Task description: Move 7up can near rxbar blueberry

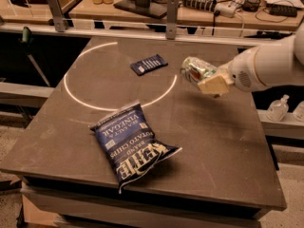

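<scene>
7up can (pixel 195 69) is in your tool (pixel 207 78), which is clamped on it. You can see a tan finger (pixel 214 84) pressed against the can's near side, and the can lies tilted on its side with one end pointing toward the rxbar blueberry (pixel 149 64). The white arm (pixel 266 65) comes in from the right of the rxbar, so the tool sits on the far side of the can from the bar.

The can is to the right of the rxbar, near it but not touching, with a strip of bare tabletop (pixel 213 141) between them. It looks raised off the tabletop, though you cannot be sure of the gap from this view.

The rxbar lies flat, turned at a slant, inside the thin white ring (pixel 76 95) marked on the tabletop, close to the ring's right-hand arc. The can is just beyond that arc.

The blue chip bag (pixel 133 146) lies flat well in front of the rxbar, toward the near edge, with its upper corner reaching the ring's near arc.
</scene>
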Action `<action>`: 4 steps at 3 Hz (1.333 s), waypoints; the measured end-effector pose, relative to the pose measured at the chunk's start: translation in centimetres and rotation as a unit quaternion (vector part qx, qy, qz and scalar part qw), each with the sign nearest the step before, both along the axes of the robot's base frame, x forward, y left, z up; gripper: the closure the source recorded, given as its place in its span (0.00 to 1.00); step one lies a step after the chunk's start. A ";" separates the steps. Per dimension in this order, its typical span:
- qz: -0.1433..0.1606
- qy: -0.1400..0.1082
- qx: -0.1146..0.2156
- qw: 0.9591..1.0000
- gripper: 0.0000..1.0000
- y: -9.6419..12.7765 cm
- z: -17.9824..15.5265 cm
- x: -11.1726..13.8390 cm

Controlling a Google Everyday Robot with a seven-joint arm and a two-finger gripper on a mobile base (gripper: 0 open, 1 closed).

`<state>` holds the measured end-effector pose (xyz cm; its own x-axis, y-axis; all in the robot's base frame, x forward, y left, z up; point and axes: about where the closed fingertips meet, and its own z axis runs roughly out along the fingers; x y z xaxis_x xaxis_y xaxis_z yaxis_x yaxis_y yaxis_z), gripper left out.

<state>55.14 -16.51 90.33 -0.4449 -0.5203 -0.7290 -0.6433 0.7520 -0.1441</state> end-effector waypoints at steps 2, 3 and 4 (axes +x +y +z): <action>-0.008 -0.002 -0.032 0.999 1.00 1.9 0.6 7.8; -0.008 0.020 -0.050 0.999 1.00 3.3 -0.9 9.7; -0.005 0.046 -0.060 0.997 0.85 4.8 -2.8 10.7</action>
